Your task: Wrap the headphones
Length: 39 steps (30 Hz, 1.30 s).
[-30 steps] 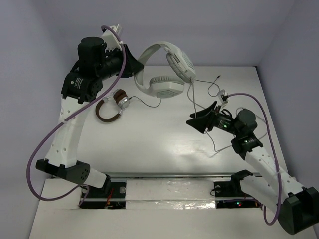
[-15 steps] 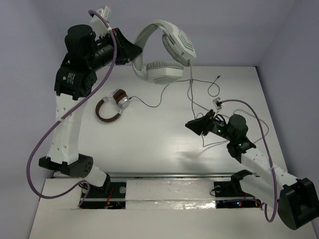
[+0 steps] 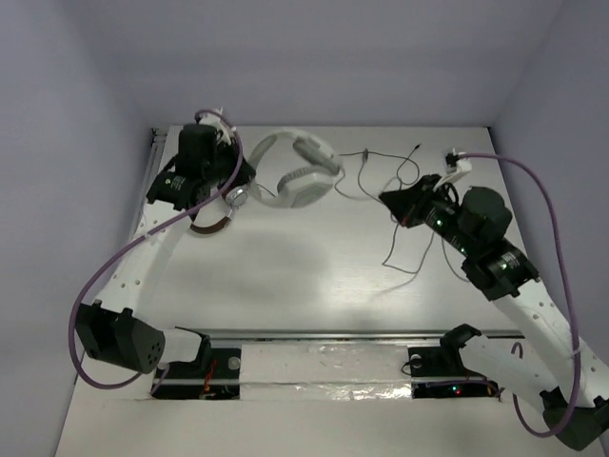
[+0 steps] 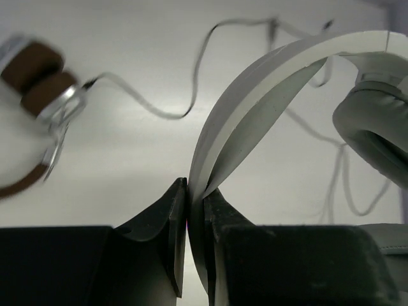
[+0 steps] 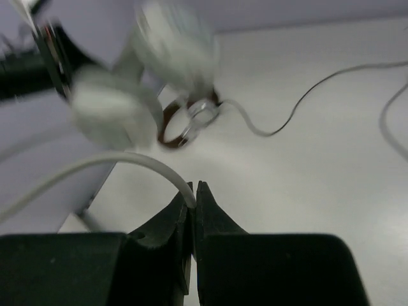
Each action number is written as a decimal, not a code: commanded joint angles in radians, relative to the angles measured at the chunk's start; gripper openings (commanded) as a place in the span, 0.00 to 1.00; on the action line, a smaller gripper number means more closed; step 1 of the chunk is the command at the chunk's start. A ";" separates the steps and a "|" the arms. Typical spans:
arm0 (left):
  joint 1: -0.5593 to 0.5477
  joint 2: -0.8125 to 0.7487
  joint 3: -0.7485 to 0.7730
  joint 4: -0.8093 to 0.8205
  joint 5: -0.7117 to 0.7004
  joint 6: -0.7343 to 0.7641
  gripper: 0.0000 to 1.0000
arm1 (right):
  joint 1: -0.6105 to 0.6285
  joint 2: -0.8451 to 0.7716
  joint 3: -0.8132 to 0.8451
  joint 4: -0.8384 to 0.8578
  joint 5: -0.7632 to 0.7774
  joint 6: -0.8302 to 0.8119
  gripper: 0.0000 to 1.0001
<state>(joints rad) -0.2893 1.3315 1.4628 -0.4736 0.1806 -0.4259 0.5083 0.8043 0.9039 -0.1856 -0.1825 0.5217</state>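
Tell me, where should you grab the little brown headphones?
Probably the thin band, from straight above. The brown headphones lie flat on the table, so the slim band is easy to pinch from above; the cups look chunkier.

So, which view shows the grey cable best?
Top external: the cable lies in loops across the table, reaching the right fingers. Right wrist shows the pinched stretch; left wrist, blurred strands behind the headband.

My left hand [image 4: 194, 188] and right hand [image 5: 194, 188] are black. The padded over-ear headphones [image 3: 297, 183] are white and light grey, their thin cable [image 5: 127, 157] pale grey; the smaller metal-ringed headphones [image 4: 38, 73] brown; the flat bench [image 3: 314, 281] white.
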 commanded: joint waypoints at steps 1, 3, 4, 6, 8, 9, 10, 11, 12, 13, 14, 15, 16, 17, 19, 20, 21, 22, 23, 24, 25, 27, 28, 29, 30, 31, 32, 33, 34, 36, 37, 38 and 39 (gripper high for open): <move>0.002 -0.127 -0.149 0.090 -0.069 0.018 0.00 | 0.004 0.071 0.202 -0.221 0.297 -0.126 0.00; 0.002 -0.158 -0.248 0.089 -0.064 0.030 0.00 | 0.004 0.151 0.340 -0.241 0.363 -0.175 0.00; -0.007 -0.163 -0.272 0.089 -0.061 0.032 0.00 | 0.004 0.177 0.387 -0.244 0.365 -0.190 0.00; -0.020 -0.170 -0.335 0.095 -0.061 0.038 0.00 | 0.004 0.231 0.531 -0.247 0.316 -0.233 0.00; -0.050 -0.157 -0.363 0.084 -0.053 0.071 0.00 | 0.013 0.373 0.693 -0.314 0.196 -0.282 0.00; -0.050 -0.147 -0.369 0.084 -0.053 0.072 0.00 | 0.013 0.374 0.732 -0.330 0.152 -0.298 0.00; -0.059 -0.141 -0.374 0.085 -0.029 0.082 0.00 | 0.025 0.436 0.771 -0.345 0.135 -0.314 0.00; -0.080 -0.135 -0.386 0.093 -0.011 0.099 0.00 | 0.036 0.469 0.809 -0.400 0.135 -0.330 0.00; -0.096 -0.123 -0.392 0.099 0.008 0.107 0.00 | 0.036 0.496 0.841 -0.423 0.140 -0.360 0.00; -0.111 -0.114 -0.395 0.107 0.054 0.117 0.00 | 0.048 0.521 0.881 -0.436 0.138 -0.371 0.00; -0.151 -0.100 -0.395 0.110 0.072 0.130 0.00 | 0.058 0.564 0.892 -0.446 0.137 -0.379 0.00; -0.172 -0.071 -0.392 0.110 0.086 0.139 0.00 | 0.058 0.588 0.905 -0.454 0.133 -0.388 0.00; -0.198 -0.055 -0.386 0.105 0.103 0.150 0.00 | 0.068 0.610 0.921 -0.459 0.127 -0.393 0.00; -0.246 -0.023 -0.378 0.105 0.111 0.163 0.00 | 0.085 0.653 0.931 -0.466 0.127 -0.396 0.00; -0.295 0.003 -0.372 0.121 0.140 0.174 0.00 | 0.110 0.691 0.951 -0.477 0.149 -0.400 0.00; -0.313 0.015 -0.366 0.127 0.152 0.176 0.00 | 0.119 0.708 0.960 -0.476 0.150 -0.405 0.00; -0.339 0.030 -0.363 0.135 0.160 0.174 0.00 | 0.130 0.731 0.960 -0.471 0.156 -0.401 0.00; -0.349 0.035 -0.363 0.157 0.183 0.173 0.00 | 0.130 0.742 0.960 -0.469 0.163 -0.394 0.00; -0.359 0.040 -0.360 0.167 0.200 0.173 0.00 | 0.130 0.750 0.948 -0.462 0.158 -0.390 0.00; -0.369 0.046 -0.357 0.177 0.210 0.170 0.00 | 0.130 0.760 0.934 -0.453 0.156 -0.379 0.00; -0.384 0.049 -0.354 0.191 0.232 0.168 0.00 | 0.130 0.766 0.919 -0.442 0.153 -0.373 0.00; -0.395 0.041 -0.343 0.204 0.252 0.174 0.00 | 0.130 0.777 0.863 -0.423 0.173 -0.365 0.00; -0.408 0.037 -0.343 0.213 0.266 0.179 0.00 | 0.130 0.783 0.840 -0.416 0.176 -0.364 0.00; -0.409 0.031 -0.340 0.216 0.278 0.180 0.00 | 0.130 0.785 0.819 -0.402 0.231 -0.364 0.00; -0.409 0.014 -0.340 0.222 0.286 0.180 0.00 | 0.130 0.786 0.775 -0.397 0.257 -0.353 0.00; -0.409 0.005 -0.341 0.230 0.295 0.177 0.00 | 0.130 0.782 0.751 -0.388 0.277 -0.347 0.00; -0.409 -0.005 -0.343 0.233 0.306 0.173 0.00 | 0.130 0.780 0.727 -0.359 0.297 -0.342 0.00; -0.409 -0.026 -0.344 0.240 0.321 0.170 0.00 | 0.130 0.779 0.707 -0.347 0.301 -0.332 0.00; -0.409 -0.037 -0.344 0.257 0.333 0.164 0.00 | 0.130 0.779 0.681 -0.342 0.301 -0.324 0.00; -0.409 -0.078 -0.348 0.270 0.329 0.154 0.00 | 0.130 0.777 0.658 -0.324 0.311 -0.296 0.00; -0.409 -0.092 -0.351 0.283 0.315 0.150 0.00 | 0.130 0.774 0.633 -0.316 0.314 -0.289 0.00; -0.409 -0.107 -0.354 0.289 0.306 0.145 0.00 | 0.121 0.759 0.619 -0.296 0.316 -0.278 0.00; -0.409 -0.135 -0.355 0.291 0.300 0.139 0.00 | 0.110 0.751 0.606 -0.285 0.310 -0.260 0.00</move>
<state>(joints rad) -0.6930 1.3041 1.0676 -0.2874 0.4168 -0.2466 0.6331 1.6047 1.5269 -0.5900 0.0944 0.2134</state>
